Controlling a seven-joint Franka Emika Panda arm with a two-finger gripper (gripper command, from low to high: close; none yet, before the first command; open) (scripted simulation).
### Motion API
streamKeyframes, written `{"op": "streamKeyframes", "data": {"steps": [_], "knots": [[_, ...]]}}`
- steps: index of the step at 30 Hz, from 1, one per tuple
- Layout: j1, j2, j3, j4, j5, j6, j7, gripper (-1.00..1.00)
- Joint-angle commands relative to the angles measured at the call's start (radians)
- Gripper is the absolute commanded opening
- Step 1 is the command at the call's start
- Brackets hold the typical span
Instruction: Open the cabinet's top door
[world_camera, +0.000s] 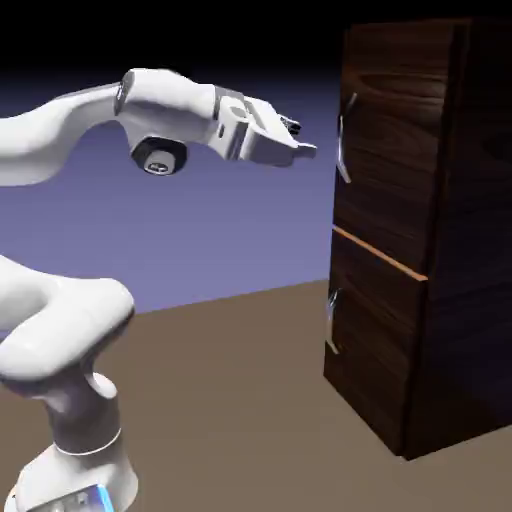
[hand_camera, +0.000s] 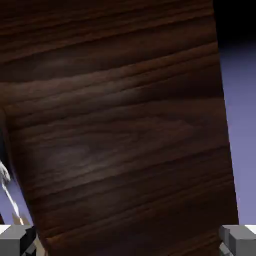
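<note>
The tall dark wood-grain cabinet (world_camera: 465, 260) stands at the right of the exterior view. Its top door (world_camera: 385, 150) carries a curved silver handle (world_camera: 345, 140) on the front, with a light orange-tan edge (world_camera: 380, 255) below. My gripper (world_camera: 301, 140) is level with that handle, a short gap to its left, pointing at the door. Its jaws are open and nothing is between them. In the hand view the door's wood (hand_camera: 125, 125) fills most of the picture. The two grey fingertips (hand_camera: 17, 240) sit far apart at the bottom corners. A sliver of silver handle (hand_camera: 5, 175) shows at the left edge.
Below the orange-tan edge is the shorter lower panel (world_camera: 375, 340) with its smaller silver handle (world_camera: 333, 322). The brown table (world_camera: 230, 400) runs under the arm to the cabinet's foot. My white arm's base (world_camera: 70, 440) rises at the lower left.
</note>
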Motion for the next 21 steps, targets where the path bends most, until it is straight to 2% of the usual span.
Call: {"op": "streamKeyframes", "data": {"steps": [1, 17, 21], "knots": [[-0.025, -0.023, 0.019, 0.005, 0.044, -0.013, -0.017, 0.00], [-0.426, -0.385, 0.330, 0.090, 0.739, -0.221, -0.291, 0.00], [-0.509, -0.371, 0.363, 0.158, 0.805, -0.226, -0.311, 0.00]]}}
